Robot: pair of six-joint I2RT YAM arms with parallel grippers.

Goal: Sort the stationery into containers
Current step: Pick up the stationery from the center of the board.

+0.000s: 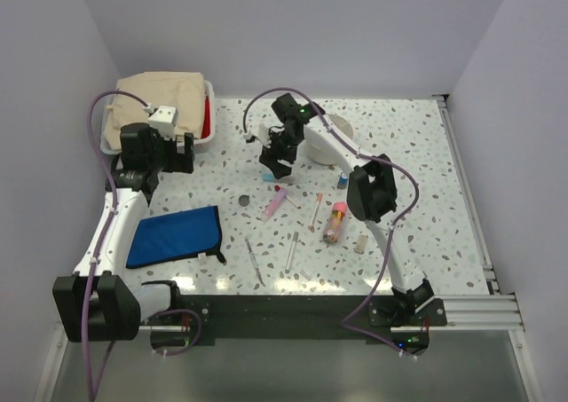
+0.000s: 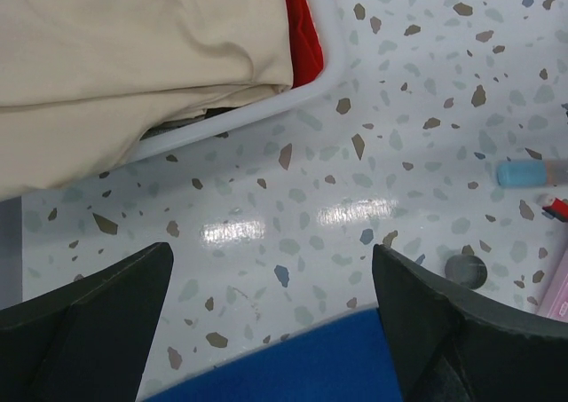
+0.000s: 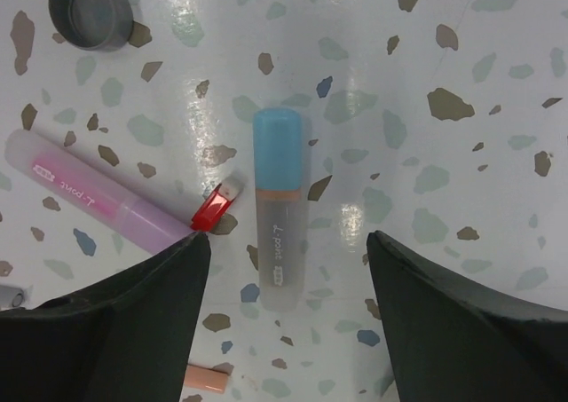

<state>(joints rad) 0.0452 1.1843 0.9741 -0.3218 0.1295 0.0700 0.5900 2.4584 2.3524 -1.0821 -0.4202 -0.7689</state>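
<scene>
My right gripper (image 1: 275, 160) (image 3: 288, 238) hangs open over a blue-capped stick (image 3: 280, 216), which lies flat on the table between the fingers, touching neither. Left of it lie a pink marker (image 3: 89, 193) (image 1: 275, 202) and a red-tipped pen (image 3: 213, 208). More stationery is scattered mid-table: a pink-red tube (image 1: 335, 223), a beige eraser (image 1: 360, 243), slim silver pens (image 1: 254, 260) and another blue-capped stick (image 1: 343, 180). The white cup (image 1: 335, 134) is partly hidden behind the right arm. My left gripper (image 1: 173, 153) (image 2: 271, 251) is open and empty beside the white bin (image 2: 266, 109).
A folded beige cloth (image 1: 164, 96) fills the bin, with something red (image 2: 302, 29) beside it. A flat blue pouch (image 1: 176, 235) (image 2: 302, 366) lies near the left arm. A small dark round cap (image 3: 89, 11) (image 1: 246, 202) sits by the pink marker. Walls close off the back and both sides.
</scene>
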